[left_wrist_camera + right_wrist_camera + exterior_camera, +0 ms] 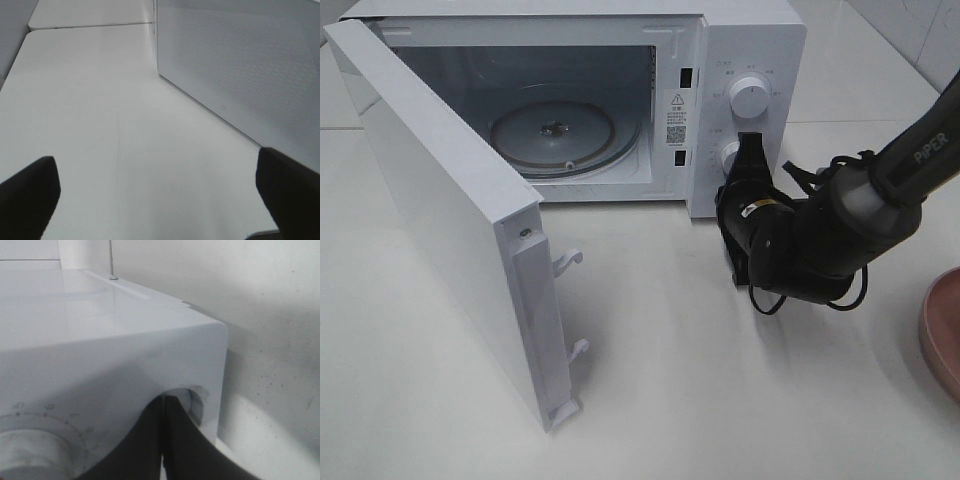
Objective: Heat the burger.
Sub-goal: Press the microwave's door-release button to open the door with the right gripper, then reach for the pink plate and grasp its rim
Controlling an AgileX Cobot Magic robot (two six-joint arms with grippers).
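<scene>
The burger is out of view in all three views. The white microwave [750,50] stands at the back with its door [440,210] swung wide toward the front left; its glass turntable [555,135] lies bare inside. My right gripper [751,148] is shut and holds nothing, its tips against the control panel beside the lower knob [728,155]. In the right wrist view its closed fingers [172,440] meet in front of the panel [100,365]. My left gripper [157,175] is open and empty, low over the table, beside a grey, finely dotted panel.
The rim of a pink plate [945,330] shows at the right edge of the table. The upper knob [750,97] sits above the lower one. The open door's latch hooks [570,262] stick out toward the middle. White table [720,400] spreads in front.
</scene>
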